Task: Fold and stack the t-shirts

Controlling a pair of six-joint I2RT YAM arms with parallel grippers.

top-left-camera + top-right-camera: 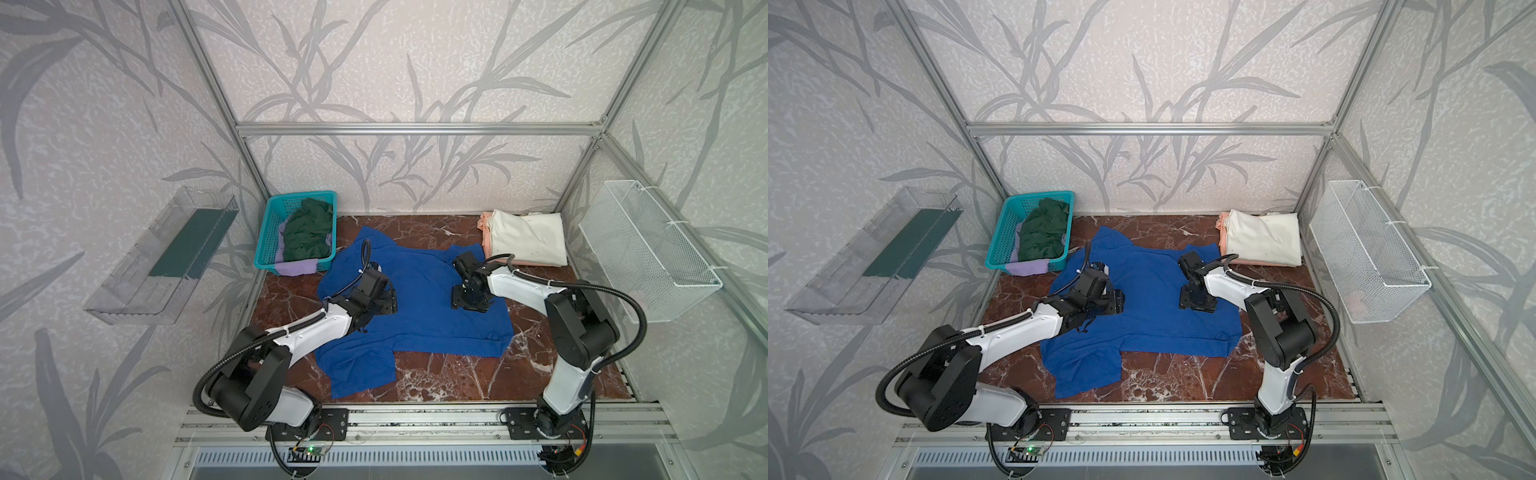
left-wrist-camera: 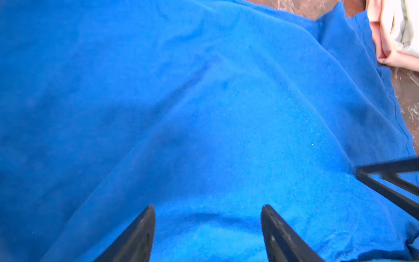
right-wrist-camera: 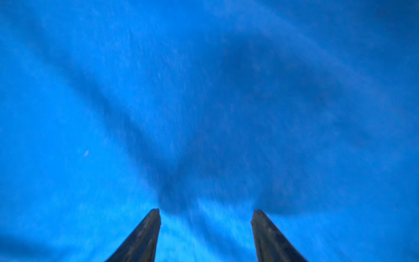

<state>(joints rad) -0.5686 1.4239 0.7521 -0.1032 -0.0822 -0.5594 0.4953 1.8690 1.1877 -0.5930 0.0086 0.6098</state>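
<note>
**Inspector:** Where does the blue t-shirt [image 1: 419,307] lie?

**Examiner:** Opened out on the red-brown marble tabletop [image 1: 436,374], about the middle, in both top views. A plain blue side faces up. The cloth is creased, with soft ridges across the body. One flap reaches toward the near left edge. The far left corner lies close to the teal basket [image 1: 266,232].

**Inspector:** The left gripper [image 2: 208,207]?

**Examiner:** Low over the shirt's left part. Its two black fingers [image 2: 140,236] stand well apart, with only cloth showing in the gap. Nothing is pinched.

**Inspector:** The right gripper [image 3: 206,211]?

**Examiner:** Pointing down over the shirt's right part. Its wrist picture is blurred, but the fingers are plainly parted, with blue cloth showing beyond them. No fold is caught between them.

**Inspector:** The other garments?

**Examiner:** A dark green t-shirt [image 1: 309,232] is bunched in the basket. A lavender t-shirt [image 1: 295,268] lies under it and spills over the near rim. In the far right corner, a cream-white t-shirt [image 1: 528,239] lies folded on a peach t-shirt [image 1: 484,224]. An edge of the blue shirt lies near that stack.
</note>
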